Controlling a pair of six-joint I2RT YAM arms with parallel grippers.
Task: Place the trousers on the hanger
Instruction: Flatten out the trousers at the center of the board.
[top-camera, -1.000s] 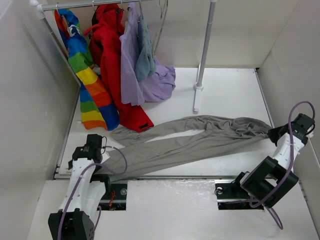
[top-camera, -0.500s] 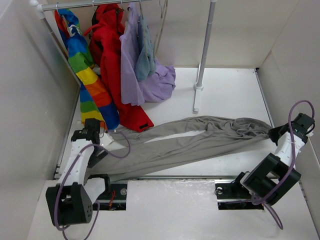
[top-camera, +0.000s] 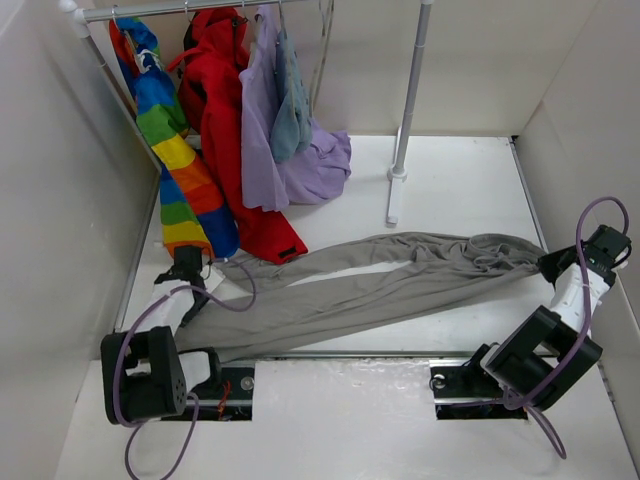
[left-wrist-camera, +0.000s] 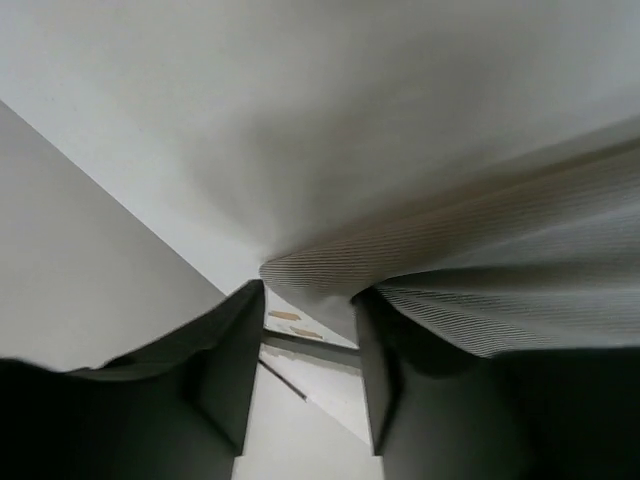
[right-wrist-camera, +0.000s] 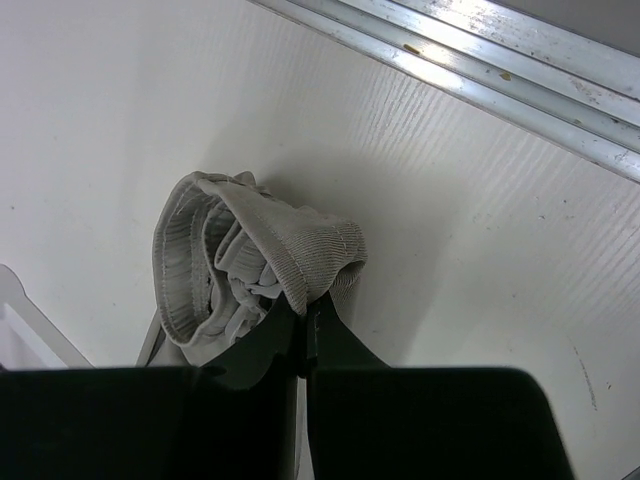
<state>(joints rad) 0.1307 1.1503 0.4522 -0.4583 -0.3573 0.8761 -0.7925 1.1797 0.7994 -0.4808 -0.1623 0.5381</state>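
The left pincer (left-wrist-camera: 308, 300) has moved away from the near edge, farther out over the surface (top-camera: 460, 190). It is closing over one leg end of the trousers (top-camera: 380, 275) and does not hold that cloth yet. The right pincer (right-wrist-camera: 303, 310) is closed on the waist. The trousers lie stretched between both arms, well apart from the clothes rail (top-camera: 200, 10). I think lifting comes next.
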